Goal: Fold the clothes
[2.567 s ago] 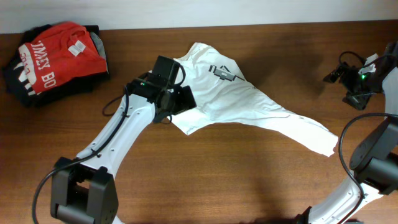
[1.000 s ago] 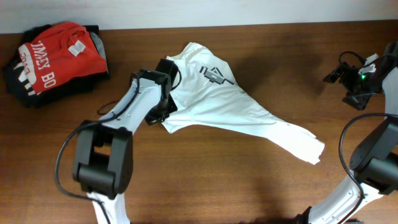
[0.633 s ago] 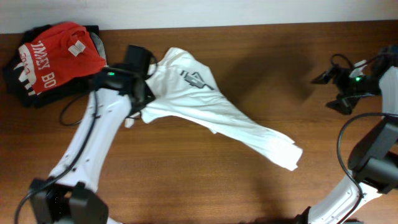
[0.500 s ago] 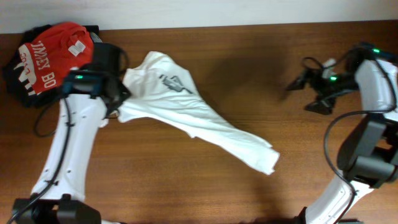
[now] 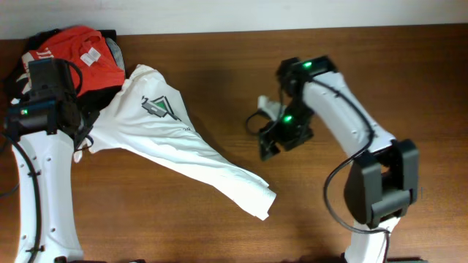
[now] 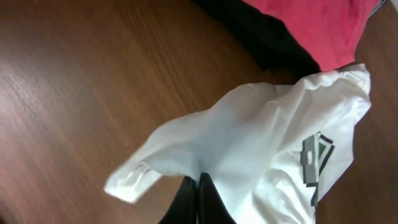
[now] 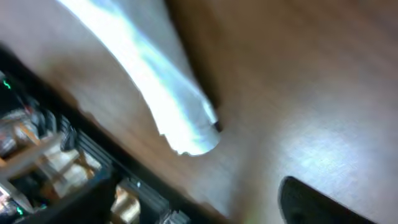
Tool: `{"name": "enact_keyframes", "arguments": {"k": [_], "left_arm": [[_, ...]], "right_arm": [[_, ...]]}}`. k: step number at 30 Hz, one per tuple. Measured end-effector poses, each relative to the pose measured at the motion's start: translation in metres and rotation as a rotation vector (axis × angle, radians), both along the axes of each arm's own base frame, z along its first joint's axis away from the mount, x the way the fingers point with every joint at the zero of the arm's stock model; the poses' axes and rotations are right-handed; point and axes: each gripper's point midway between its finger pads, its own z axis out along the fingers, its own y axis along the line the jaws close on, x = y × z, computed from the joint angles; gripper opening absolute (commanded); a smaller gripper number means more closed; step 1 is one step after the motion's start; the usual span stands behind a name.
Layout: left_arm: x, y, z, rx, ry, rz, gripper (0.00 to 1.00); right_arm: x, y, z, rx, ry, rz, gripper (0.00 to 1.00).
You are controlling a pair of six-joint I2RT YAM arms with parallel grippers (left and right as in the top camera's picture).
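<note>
The clothes are a white T-shirt [image 5: 183,142] with a small dark emblem [image 5: 156,108], stretched diagonally from back left toward the table's middle front. My left gripper [image 6: 199,190] is shut on a pinch of the shirt's left edge, with a sleeve [image 6: 130,180] drooping beside it. In the overhead view the left gripper [image 5: 84,137] sits at the shirt's left side. My right gripper [image 5: 269,142] hovers over bare wood to the right of the shirt, apart from it. Two dark fingers show, with the shirt's tail [image 7: 168,106] ahead; nothing lies between the jaws.
A red shirt with white lettering [image 5: 80,51] lies on dark folded garments [image 5: 22,66] at the back left corner, right beside the white shirt's collar end. The wooden table [image 5: 365,73] ends at a pale wall along the back.
My left arm has dragged the white shirt leftward, up against the red pile. My right arm has swung from the far right edge to the table's middle.
</note>
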Motion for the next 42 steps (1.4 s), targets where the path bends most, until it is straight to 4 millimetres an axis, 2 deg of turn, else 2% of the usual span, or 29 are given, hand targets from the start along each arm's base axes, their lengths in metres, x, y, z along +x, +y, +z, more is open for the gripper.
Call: {"name": "enact_keyframes", "arguments": {"k": [2,5,8,12,13,17,21,22,23,24,28,34,39,42], "left_arm": [[-0.002,0.0,-0.001,-0.002,0.01,0.0,0.0],[-0.003,-0.001,-0.001,-0.002,0.013,0.0,0.0],[-0.006,-0.001,-0.003,-0.006,0.028,0.0,0.0],[-0.008,-0.002,-0.003,-0.007,0.036,0.0,0.0],[-0.008,-0.002,-0.003,-0.007,0.037,0.0,0.0],[-0.009,-0.002,-0.004,-0.008,0.041,0.0,0.0],[-0.011,-0.002,-0.005,-0.01,0.052,0.0,0.0],[-0.012,-0.002,-0.005,-0.01,0.052,0.0,0.0],[-0.012,-0.002,-0.005,-0.011,0.053,0.0,0.0],[-0.012,-0.002,-0.005,-0.011,0.053,0.0,0.0],[-0.012,-0.002,-0.005,-0.011,0.053,0.0,0.0],[-0.012,-0.002,-0.005,-0.011,0.053,0.0,0.0],[-0.012,-0.003,-0.005,-0.011,0.053,0.0,0.0],[-0.008,-0.012,-0.004,-0.009,0.049,-0.031,0.0]], "right_arm": [[-0.019,0.014,-0.002,-0.075,0.013,0.071,0.79],[-0.039,0.023,-0.007,-0.227,-0.007,0.134,0.77],[-0.057,0.03,-0.026,-0.29,-0.02,0.191,0.73],[-0.067,0.024,-0.057,-0.305,-0.012,0.21,0.7],[-0.07,0.023,-0.063,-0.297,-0.005,0.222,0.65],[-0.068,0.036,-0.076,-0.208,-0.03,0.253,0.64],[-0.077,0.035,-0.093,-0.179,-0.013,0.266,0.62],[-0.08,0.033,-0.096,-0.18,-0.007,0.268,0.58],[-0.082,0.032,-0.097,-0.181,0.0,0.27,0.41],[-0.082,0.032,-0.098,-0.178,-0.001,0.274,0.04],[-0.077,0.031,-0.098,-0.167,-0.007,0.251,0.06],[-0.068,0.011,-0.096,-0.182,0.032,0.162,0.06],[-0.064,0.004,-0.095,-0.185,0.044,0.126,0.04],[-0.051,0.0,-0.085,-0.19,0.04,0.059,0.04]]}}
